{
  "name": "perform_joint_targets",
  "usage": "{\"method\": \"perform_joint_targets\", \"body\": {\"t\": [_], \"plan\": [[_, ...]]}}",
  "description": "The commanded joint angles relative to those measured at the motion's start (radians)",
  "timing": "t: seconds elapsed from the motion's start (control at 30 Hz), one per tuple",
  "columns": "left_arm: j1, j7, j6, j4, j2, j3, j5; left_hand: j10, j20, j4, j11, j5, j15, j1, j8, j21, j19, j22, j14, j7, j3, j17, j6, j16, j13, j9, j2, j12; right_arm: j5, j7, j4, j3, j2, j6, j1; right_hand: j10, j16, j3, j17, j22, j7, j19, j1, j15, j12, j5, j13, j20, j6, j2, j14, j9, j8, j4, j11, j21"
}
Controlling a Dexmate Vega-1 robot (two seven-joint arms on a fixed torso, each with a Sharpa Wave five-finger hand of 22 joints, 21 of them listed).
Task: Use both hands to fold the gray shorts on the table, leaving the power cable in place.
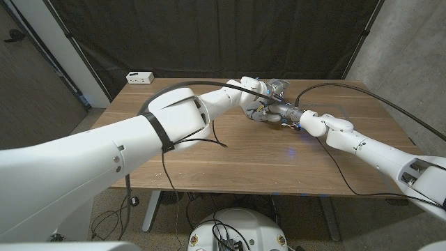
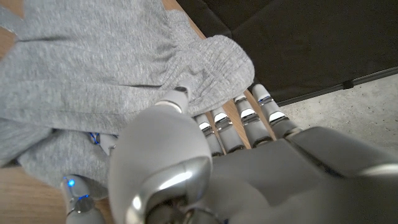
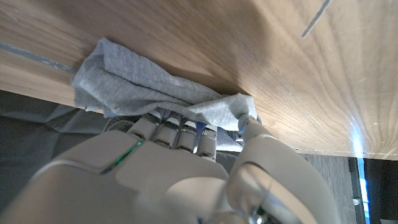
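Both edges of the gray shorts (image 3: 155, 93) are pinched, by left hand (image 2: 205, 155) and right hand (image 3: 186, 162), so the cloth can be folded over.

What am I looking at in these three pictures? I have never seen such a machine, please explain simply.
This is a standing robot with two white arms, each ending in a robot hand. The wide picture comes from a camera on its head, looking down at a wooden table. The other two come from cameras on its wrists. Both hands meet at the far side of the table. The left robot hand grips the gray shorts; the right robot hand pinches a fold of the same cloth. A small white box sits at the table's far left corner.
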Motion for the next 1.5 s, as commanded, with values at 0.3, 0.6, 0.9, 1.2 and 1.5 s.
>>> {"method": "perform_joint_targets", "body": {"t": [0.3,0.6,0.9,1.2,1.5], "plan": [[0.035,0.254,0.224,0.000,0.029,0.060,-0.340,-0.349,0.023,-0.006,0.079,0.006,-0.062,-0.081,-0.003,-0.022,-0.024,0.000,-0.180,0.041,-0.023,-0.001,-0.289,-0.016,-0.108,-0.105,0.015,-0.010,-0.011,0.031,-0.019,-0.002,0.000,-0.007,0.014,-0.004,-0.007,0.006,-0.001,0.003,0.014,0.008,0.007,-0.013,-0.003,0.001,0.002,0.017,0.004,-0.021,-0.006,0.002,0.000,-0.021,0.005,-0.003],[0.003,0.367,0.342,0.000,0.051,0.184,-0.631,-0.343,0.023,-0.001,0.078,0.002,-0.057,-0.093,0.008,-0.022,-0.020,0.000,-0.187,0.040,-0.023,0.001,-0.284,-0.009,-0.119,-0.111,0.029,0.004,-0.015,0.029,-0.078,0.019,-0.021,-0.043,-0.001,-0.009,-0.008,0.007,-0.002,0.003,0.015,0.007,0.006,-0.012,-0.005,0.001,0.002,0.018,-0.002,-0.022,-0.009,0.002,-0.002,-0.023,0.004,-0.003],[-0.041,0.549,0.480,0.063,0.049,0.311,-0.944,-0.330,0.023,-0.006,0.072,0.002,-0.062,-0.097,0.015,-0.023,-0.021,0.000,-0.183,0.024,-0.022,-0.001,-0.271,-0.005,-0.129,-0.115,0.029,0.012,-0.018,0.019,-0.244,0.088,-0.094,-0.118,-0.055,-0.009,-0.007,0.008,-0.002,0.003,0.013,0.007,0.004,-0.013,-0.004,0.001,0.003,0.018,-0.003,-0.021,-0.006,0.002,-0.001,-0.024,0.004,-0.003],[-0.051,0.681,0.586,0.076,0.061,0.397,-1.203,-0.321,0.026,-0.011,0.066,0.002,-0.065,-0.099,0.019,-0.025,-0.022,0.001,-0.180,0.023,-0.022,-0.003,-0.262,-0.004,-0.136,-0.117,0.027,0.017,-0.030,0.026,-0.373,0.143,-0.140,-0.190,-0.107,-0.005,-0.005,0.009,-0.002,0.003,0.012,0.009,0.002,-0.014,-0.001,0.001,0.003,0.020,0.000,-0.022,-0.002,0.002,0.000,-0.025,0.003,-0.002],[-0.047,0.758,0.660,0.069,0.084,0.455,-1.353,-0.318,0.029,-0.019,0.063,0.003,-0.067,-0.098,0.020,-0.026,-0.024,0.001,-0.179,0.019,-0.021,-0.005,-0.258,-0.003,-0.143,-0.119,0.025,0.019,-0.078,0.056,-0.474,0.171,-0.167,-0.279,-0.142,-0.003,-0.003,0.009,-0.002,0.003,0.009,0.012,-0.002,-0.019,0.000,0.000,0.003,0.020,0.001,-0.022,0.001,0.002,0.001,-0.025,-0.001,-0.001]]}}
